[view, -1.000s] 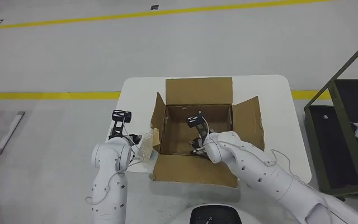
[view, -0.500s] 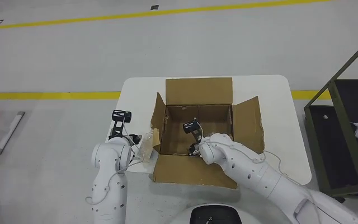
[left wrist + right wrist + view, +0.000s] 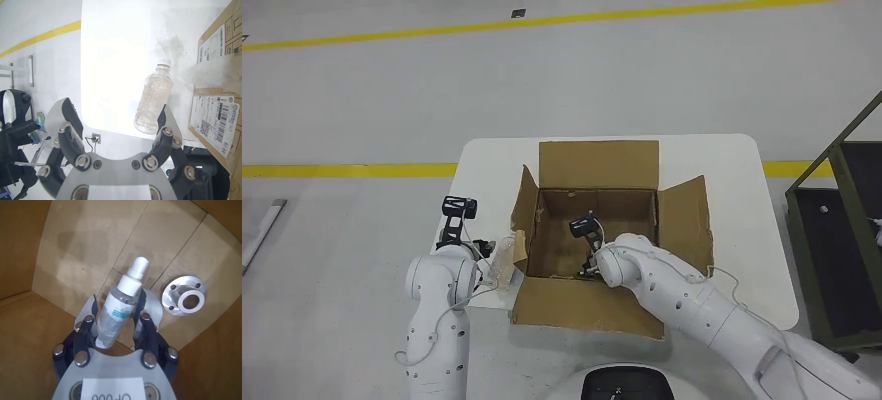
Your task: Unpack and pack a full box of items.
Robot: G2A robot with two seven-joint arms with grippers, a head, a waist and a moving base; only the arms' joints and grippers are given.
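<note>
Since 1 second ago my right claw has moved down inside the box, above the white table. That cardboard box surrounds it. My left claw gapes, 1 clear bottle just beside its finger. My right claw is closing on the spray bottle; 1 metal flange lies near.

White table — box, bottle, perhaps a bag.
</note>
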